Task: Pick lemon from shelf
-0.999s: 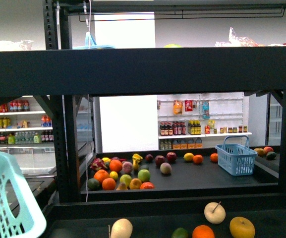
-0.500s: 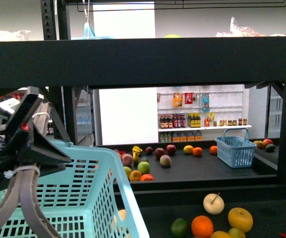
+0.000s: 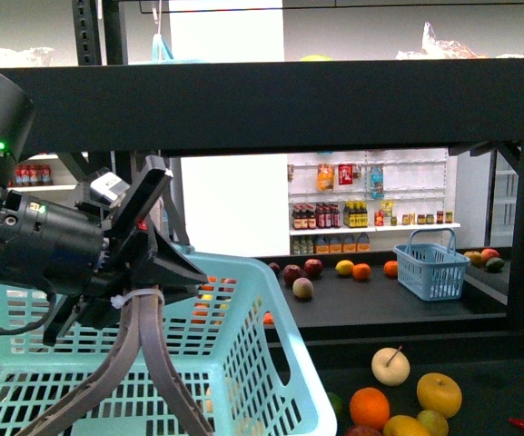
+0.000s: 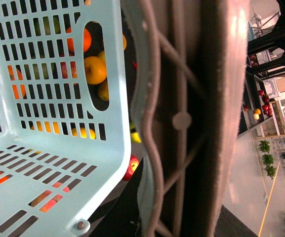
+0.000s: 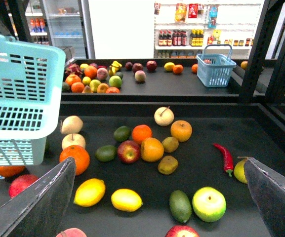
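Two bright yellow oval lemons lie on the black shelf deck (image 5: pixel 201 128) in the right wrist view, one with a tapered end (image 5: pixel 126 199) and one to its left (image 5: pixel 89 192). My right gripper (image 5: pixel 158 170) is open and empty, hovering above the fruit, with the lemons below and between its fingers (image 5: pixel 38 202). My left gripper (image 3: pixel 143 291) is shut on the handle of a light blue basket (image 3: pixel 243 363) and holds it up at the left of the shelf. In the left wrist view the left gripper (image 4: pixel 182 118) clamps the basket handle.
Oranges (image 5: pixel 74 158), apples (image 5: pixel 129 151), a green apple (image 5: pixel 209 203), an avocado (image 5: pixel 180 205) and a red chilli (image 5: pixel 224 157) lie around the lemons. A small blue basket (image 5: pixel 215 69) stands on the far deck. A black upright (image 5: pixel 261 49) and the upper deck (image 3: pixel 334 104) frame the opening.
My left arm and the light blue basket have risen and moved right, now filling the lower left of the front view. The fruit has not moved.
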### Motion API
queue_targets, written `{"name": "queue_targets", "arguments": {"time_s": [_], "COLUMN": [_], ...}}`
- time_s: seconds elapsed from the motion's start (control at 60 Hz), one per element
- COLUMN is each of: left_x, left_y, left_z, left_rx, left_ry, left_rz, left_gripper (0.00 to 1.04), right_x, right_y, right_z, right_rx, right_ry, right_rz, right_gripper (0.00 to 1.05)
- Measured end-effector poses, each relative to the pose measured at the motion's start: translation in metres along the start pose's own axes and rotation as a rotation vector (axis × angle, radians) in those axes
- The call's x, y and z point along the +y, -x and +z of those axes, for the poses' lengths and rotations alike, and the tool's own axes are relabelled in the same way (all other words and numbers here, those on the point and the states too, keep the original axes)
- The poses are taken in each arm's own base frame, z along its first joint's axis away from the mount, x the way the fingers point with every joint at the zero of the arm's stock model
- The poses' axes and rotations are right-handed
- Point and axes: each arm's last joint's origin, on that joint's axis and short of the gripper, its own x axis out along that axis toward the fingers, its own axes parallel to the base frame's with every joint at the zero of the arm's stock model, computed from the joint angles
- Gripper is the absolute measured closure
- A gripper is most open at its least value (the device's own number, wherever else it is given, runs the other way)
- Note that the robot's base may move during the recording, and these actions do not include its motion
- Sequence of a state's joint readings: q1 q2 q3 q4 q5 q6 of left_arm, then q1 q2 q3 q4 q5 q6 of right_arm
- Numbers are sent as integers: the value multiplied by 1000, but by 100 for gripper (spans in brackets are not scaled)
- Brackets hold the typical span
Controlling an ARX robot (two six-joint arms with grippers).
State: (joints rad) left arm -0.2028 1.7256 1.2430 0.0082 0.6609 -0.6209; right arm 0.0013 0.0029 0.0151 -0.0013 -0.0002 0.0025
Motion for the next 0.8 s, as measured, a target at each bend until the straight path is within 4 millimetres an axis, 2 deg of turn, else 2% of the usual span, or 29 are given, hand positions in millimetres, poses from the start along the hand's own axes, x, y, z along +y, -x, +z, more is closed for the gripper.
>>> {"name": "queue_targets", "arguments": {"time_s": [0.267, 0.366, 0.516, 0.566, 0.683, 0.8], "left_x": [-2, -2, -3, -3, -3, -3], "left_y": [-14, -16, -16, -16, -16, -16], "left_z": [-8, -9, -9, -9, -9, -9], "left_rx": [15, 18, 17, 17, 16, 17], "left_ry": [3, 4, 7, 8, 8, 8], "left_rz": [7, 8, 7, 6, 8, 6], "left_gripper": [91, 91, 91, 91, 91, 91], "right_x": [0, 0, -2, -6, -19, -31], "right_y": [0, -1, -10, -21, -61, -114], "right_z": [0, -7, -7, 0, 16, 21], "right_rx": [2, 84, 174, 201, 293, 412], "right_ry": [1, 33, 14, -15, -93, -140], "right_rz": [-8, -145, -148, -146, -141, -153], "right_gripper": [2, 2, 2, 2, 2, 2]}}
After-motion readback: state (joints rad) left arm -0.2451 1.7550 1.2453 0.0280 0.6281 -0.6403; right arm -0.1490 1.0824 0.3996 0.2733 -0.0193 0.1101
